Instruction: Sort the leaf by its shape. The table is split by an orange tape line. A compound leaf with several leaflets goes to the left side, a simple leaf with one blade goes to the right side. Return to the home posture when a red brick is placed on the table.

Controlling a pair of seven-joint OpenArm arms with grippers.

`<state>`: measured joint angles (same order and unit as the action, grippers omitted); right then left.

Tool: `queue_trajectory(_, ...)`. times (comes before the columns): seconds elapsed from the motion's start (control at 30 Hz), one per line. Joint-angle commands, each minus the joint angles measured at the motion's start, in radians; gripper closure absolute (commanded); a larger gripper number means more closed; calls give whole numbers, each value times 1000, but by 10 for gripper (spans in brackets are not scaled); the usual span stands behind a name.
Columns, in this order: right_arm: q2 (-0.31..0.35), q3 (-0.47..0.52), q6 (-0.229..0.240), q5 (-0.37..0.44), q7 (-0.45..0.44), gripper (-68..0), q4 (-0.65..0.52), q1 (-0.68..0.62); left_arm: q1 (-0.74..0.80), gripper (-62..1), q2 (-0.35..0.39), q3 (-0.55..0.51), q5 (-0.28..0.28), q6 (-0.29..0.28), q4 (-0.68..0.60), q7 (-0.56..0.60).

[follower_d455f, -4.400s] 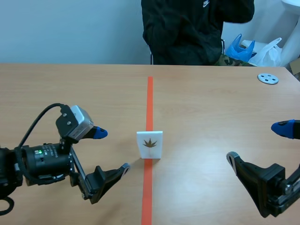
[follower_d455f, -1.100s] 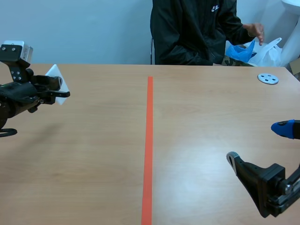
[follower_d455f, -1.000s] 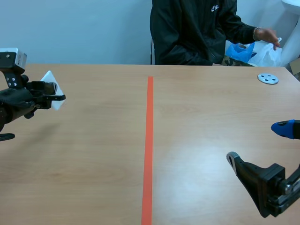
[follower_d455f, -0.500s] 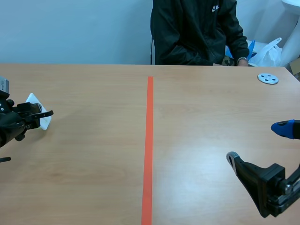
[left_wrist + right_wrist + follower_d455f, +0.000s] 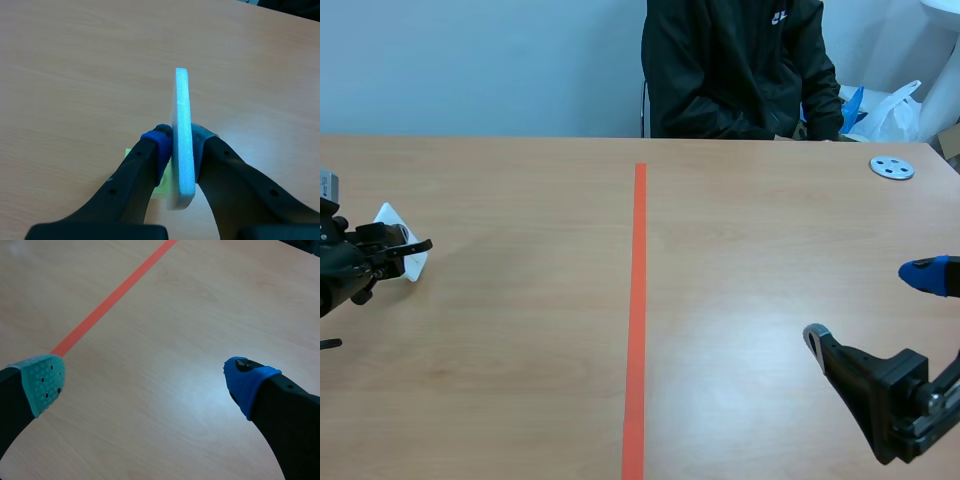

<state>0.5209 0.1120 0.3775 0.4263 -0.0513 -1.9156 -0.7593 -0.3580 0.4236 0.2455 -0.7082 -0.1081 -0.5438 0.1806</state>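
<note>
Pale wood surface (image 5: pixel 520 350) fills the view, split down its middle by the orange tape line (image 5: pixel 638 300). Nearest, on the right side, the right claw (image 5: pixel 868 305) hangs low with its fingers spread wide and nothing between them; its wrist view shows only bare wood and a stretch of tape beyond the pads (image 5: pixel 45 382). Further back, at the far left edge and well apart from the tape, the left claw (image 5: pixel 405 250) is closed tight on a thin white foam card (image 5: pixel 392 217). The wrist view shows the card (image 5: pixel 182 125) edge-on, squeezed between both pads, so its printed face is hidden and the leaf's shape cannot be read now. The card sits low over the left half, tilted on one corner; whether it touches the wood I cannot tell. The step in hand looks like setting it down there. To do that well, lower until the bottom corner bears on the wood, part both fingers evenly and only a little, then draw the claw straight back so neither pad drags the light foam toward the line. Expect it to tip flat once freed. Farthest off lie a grey disc (image 5: pixel 891 167) and a person in black (image 5: pixel 740 70).
</note>
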Motion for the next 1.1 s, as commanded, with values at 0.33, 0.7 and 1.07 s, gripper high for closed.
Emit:
queue_trajectory(0.33, -1, 11, -3, 7, -10, -679, -14, 11, -22, -249, 6, -10, -6, -7, -11, 3)
queue_trajectory(0.7, 0, 11, -3, 7, -11, -679, -14, 11, -21, -521, 38, -11, 27, -7, -56, 10)
queue_trajectory(1.07, 0, 11, -3, 7, -11, -679, -14, 11, 67, -623, 146, -12, 62, -30, -308, -43)
